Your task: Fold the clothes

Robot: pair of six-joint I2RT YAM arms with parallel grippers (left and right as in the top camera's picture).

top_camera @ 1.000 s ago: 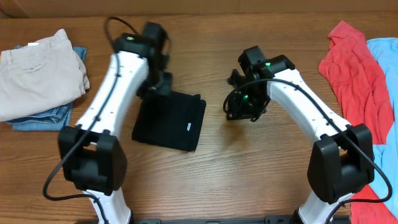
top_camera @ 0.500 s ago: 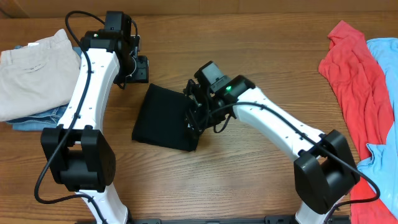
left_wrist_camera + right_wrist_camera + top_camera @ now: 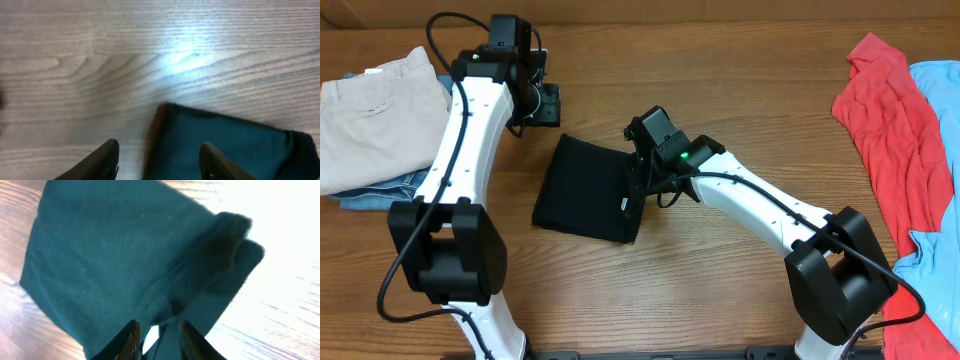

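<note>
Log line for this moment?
black garment folded, flat on table | left end effector open, hovering off its corner | right end effector at its label edge, grip unclear

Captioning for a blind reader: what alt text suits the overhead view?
A folded black shirt lies mid-table, right gripper at its label edge. The left gripper hangs over bare wood; beige trousers lie far left, red cloth far right.

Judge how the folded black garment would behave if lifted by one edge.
Probably floppy: the garment lies in soft layers, rumpled near the right tool, so its fold would likely sag open. Likely light, being thin; matte cloth should grip well.
</note>
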